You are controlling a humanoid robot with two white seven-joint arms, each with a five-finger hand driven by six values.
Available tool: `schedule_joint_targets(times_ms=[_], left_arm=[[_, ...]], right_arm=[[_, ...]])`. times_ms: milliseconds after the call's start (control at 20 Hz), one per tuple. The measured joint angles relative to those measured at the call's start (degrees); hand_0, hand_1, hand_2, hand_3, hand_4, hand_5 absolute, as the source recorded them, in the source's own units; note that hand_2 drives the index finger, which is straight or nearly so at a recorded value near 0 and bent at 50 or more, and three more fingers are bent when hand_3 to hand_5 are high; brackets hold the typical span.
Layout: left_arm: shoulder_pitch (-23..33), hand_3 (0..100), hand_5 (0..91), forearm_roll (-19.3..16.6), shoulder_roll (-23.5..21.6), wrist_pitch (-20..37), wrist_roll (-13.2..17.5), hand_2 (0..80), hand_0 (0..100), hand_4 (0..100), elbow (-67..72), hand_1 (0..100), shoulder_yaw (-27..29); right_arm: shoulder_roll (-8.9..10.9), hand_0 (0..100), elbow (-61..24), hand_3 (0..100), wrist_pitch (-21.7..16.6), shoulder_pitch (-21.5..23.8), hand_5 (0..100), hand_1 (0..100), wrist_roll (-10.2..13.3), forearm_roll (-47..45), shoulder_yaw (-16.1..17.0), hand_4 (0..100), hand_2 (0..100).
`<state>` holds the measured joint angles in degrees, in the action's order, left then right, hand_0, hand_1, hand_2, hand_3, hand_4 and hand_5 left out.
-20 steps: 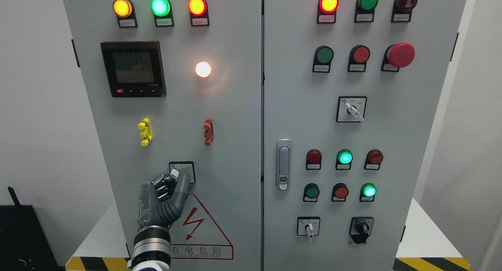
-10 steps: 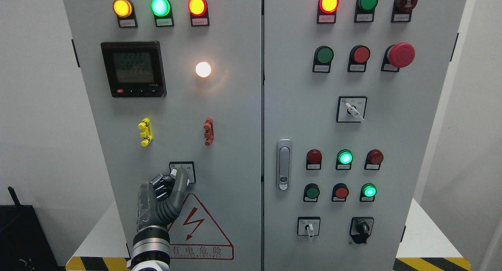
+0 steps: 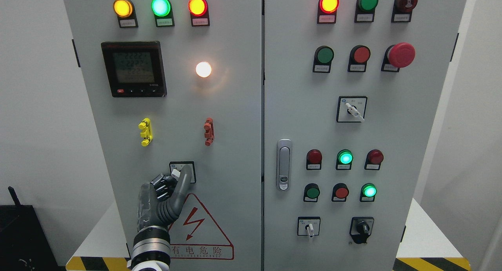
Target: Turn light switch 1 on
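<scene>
The left robot hand (image 3: 166, 192) pinches the rotary switch (image 3: 182, 172), above the red warning triangle (image 3: 200, 228), below the glowing lamp (image 3: 203, 69).

A plain white wall (image 3: 35, 106) filled the left side of the view, evenly lit and bare. A matching pale wall (image 3: 466, 153) stood on the right, with a slightly brighter vertical strip near the upper right corner. Low on the left sat a black box-like object (image 3: 21, 235), a thin dark rod sticking up from its top. A white platform surface (image 3: 421, 228) spread out at the bottom on both sides, edged along the front with yellow-and-black hazard striping (image 3: 431, 263). The light was soft and flat, with only faint shadows on the walls.
</scene>
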<state>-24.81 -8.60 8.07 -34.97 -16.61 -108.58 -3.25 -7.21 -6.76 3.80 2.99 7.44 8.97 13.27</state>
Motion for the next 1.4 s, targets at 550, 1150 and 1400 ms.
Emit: schedule_joint_targets(times_ms=[550,1150,1400], left_arm=[[1.86,95,88.7,0.1,-0.01,0.83,0.29,58.0,0,94,-0.59,44,-0.03],[18.07,93,85.9,0.07,-1.12,28.32,-0.95,46.1,0,100,-1.24,37,0.12],[30.53,66,56.1,0.16,-2.99,56.1,4.54,28.0,5,81,5.74,15,1.91]], right_arm=[[0.0,31,0.0,0,0.0,0.0,0,0,0.0,0.0,0.0,0,0],[0.0,31,-0.02,0,0.0,-0.01,0,0,0.0,0.0,0.0,0,0],[0.0,31,-0.01,0,0.0,-0.01,0,0,0.0,0.0,0.0,0,0]])
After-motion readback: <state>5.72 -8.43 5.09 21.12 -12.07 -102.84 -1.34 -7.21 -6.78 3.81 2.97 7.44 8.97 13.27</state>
